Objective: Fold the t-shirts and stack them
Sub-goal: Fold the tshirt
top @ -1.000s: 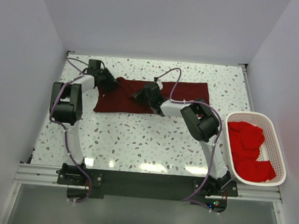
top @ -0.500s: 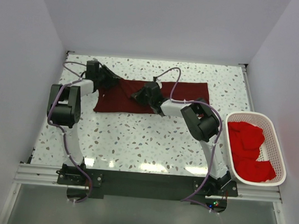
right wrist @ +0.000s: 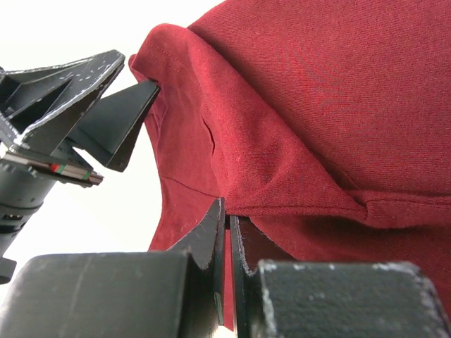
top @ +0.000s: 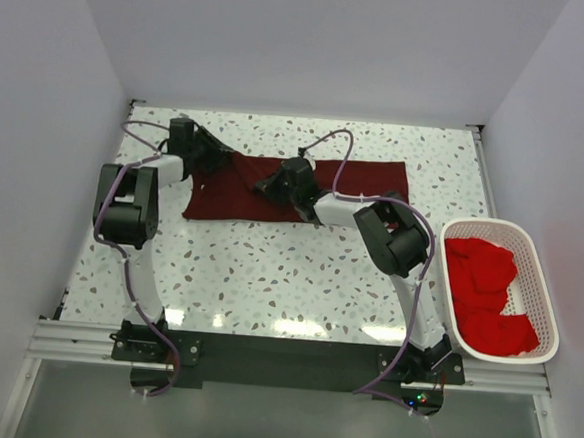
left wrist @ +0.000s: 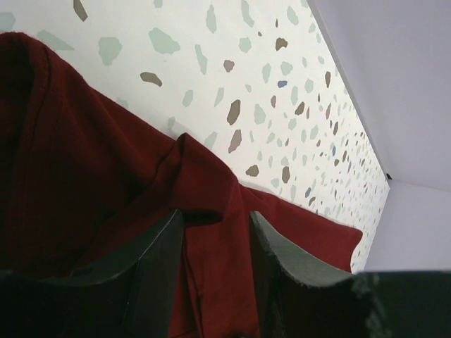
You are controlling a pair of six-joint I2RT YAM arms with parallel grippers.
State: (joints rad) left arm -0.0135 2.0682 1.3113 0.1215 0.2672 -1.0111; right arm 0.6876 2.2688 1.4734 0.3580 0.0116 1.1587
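Overhead, the maroon t-shirt (top: 365,176) lies across the far part of the tabletop (top: 298,280), toward 12 o'clock, with its long axis running from 9 to 3 o'clock. The 3 o'clock portion rests flat. The 9 o'clock portion is raised and creased where the two arms meet it.

The left tool (top: 224,158) enters from 9 o'clock and sits at the shirt's far left corner, at about 10 o'clock on the tabletop. The right tool (top: 267,185) enters from 3 o'clock and sits near the left tool, toward the shirt's middle.

Left wrist view: a bunched fold of maroon cloth fills the gap between the two fingers (left wrist: 158,260) and rises in a tented peak beyond them, but the left tool is still open and not yet gripping the shirt. Speckled tabletop shows past the cloth toward 12 o'clock.

Right wrist view: the fingers (right wrist: 208,236) stand almost together, with only a thin slit between them. A stitched hem of the shirt drops into that slit, so the right tool is pinched closed on the cloth. At 10 o'clock in this view the tip of the left tool touches the shirt's hemmed edge.

The red t-shirts (top: 482,292) lie heaped in the white mesh basket (top: 484,223). It stands at the 3 to 4 o'clock edge of the tabletop, well apart from the maroon shirt.
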